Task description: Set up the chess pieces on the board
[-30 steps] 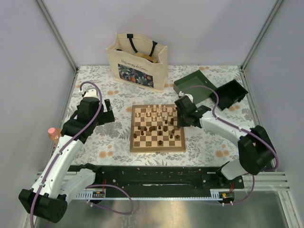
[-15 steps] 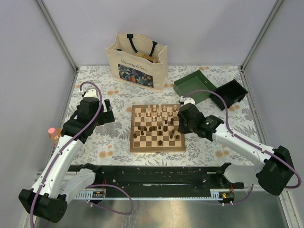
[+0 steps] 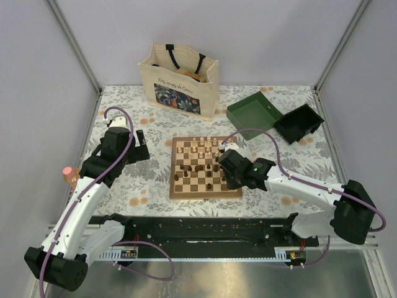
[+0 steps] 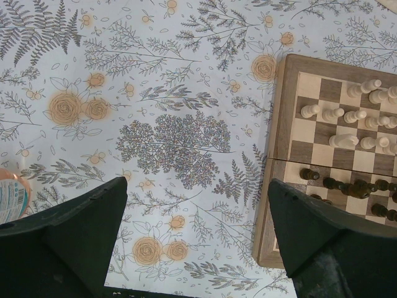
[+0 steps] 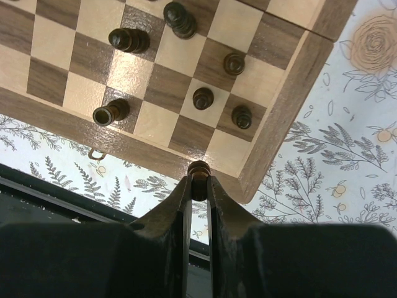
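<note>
Top external — bag (image 3: 178, 81) script illegible, right hand (image 5: 198, 185) pinching dark piece (image 5: 198, 170)

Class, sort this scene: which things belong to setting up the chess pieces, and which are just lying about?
Job in hand: board, pale pieces, dark pieces, the dark piece pinched in the right gripper.
Lying about: tote bag, green box, black tray, bottle.
</note>
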